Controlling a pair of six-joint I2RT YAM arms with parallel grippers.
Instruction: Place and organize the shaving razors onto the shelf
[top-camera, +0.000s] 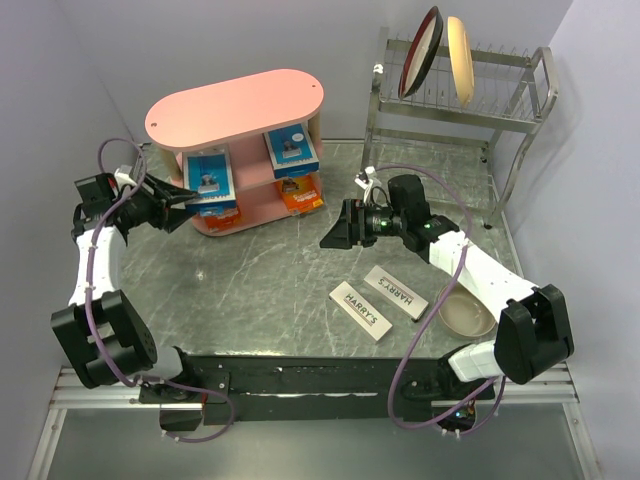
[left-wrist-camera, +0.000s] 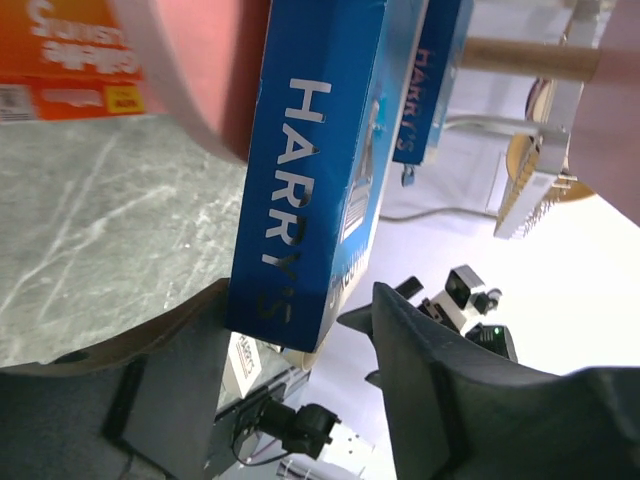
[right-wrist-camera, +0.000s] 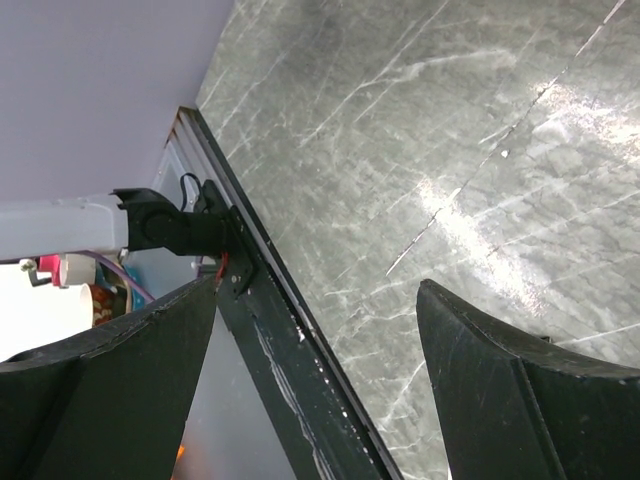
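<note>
The pink shelf (top-camera: 235, 105) stands at the far left. Two blue-and-white razor packs stand on its middle tier, one on the left (top-camera: 210, 175) and one on the right (top-camera: 291, 150). Two orange cards (top-camera: 300, 193) (top-camera: 215, 213) sit on the tier below. My left gripper (top-camera: 185, 200) is open around the left blue pack (left-wrist-camera: 310, 150). One finger touches the pack's lower corner and the other stands apart from it. Two white HARRY'S boxes (top-camera: 360, 310) (top-camera: 397, 291) lie flat on the table. My right gripper (top-camera: 335, 235) is open and empty above the table, behind those boxes.
A steel dish rack (top-camera: 520, 100) at the far right holds a dark plate (top-camera: 420, 52) and a cream plate (top-camera: 460, 58). A brownish bowl (top-camera: 467, 315) sits beside the right arm. The right wrist view shows marbled table (right-wrist-camera: 450, 130) and the table's dark front rail (right-wrist-camera: 290, 360).
</note>
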